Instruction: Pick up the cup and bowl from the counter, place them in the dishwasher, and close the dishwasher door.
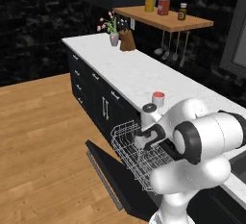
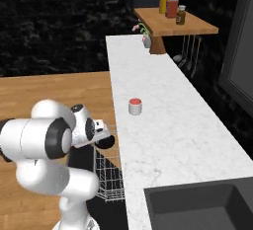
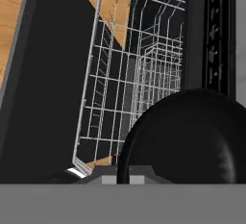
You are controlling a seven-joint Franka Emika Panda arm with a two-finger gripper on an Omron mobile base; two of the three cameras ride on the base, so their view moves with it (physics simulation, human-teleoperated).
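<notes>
Over pulled-out rack [image 1: 137,153]: fingers [image 3: 122,177] clamped on bowl [image 3: 185,136]; cup [image 1: 158,99] on counter [image 1: 129,71]; no legible writing.

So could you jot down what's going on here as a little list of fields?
cup: upright on the counter, red inside showing
bowl: black, held at the jaws above the wire rack
dishwasher door: open, folded down toward the wooden floor
rack: pulled out over the door; nothing visible in it
gripper: low beside the counter edge, over the rack
done so far: neither dish is in the rack yet
</notes>
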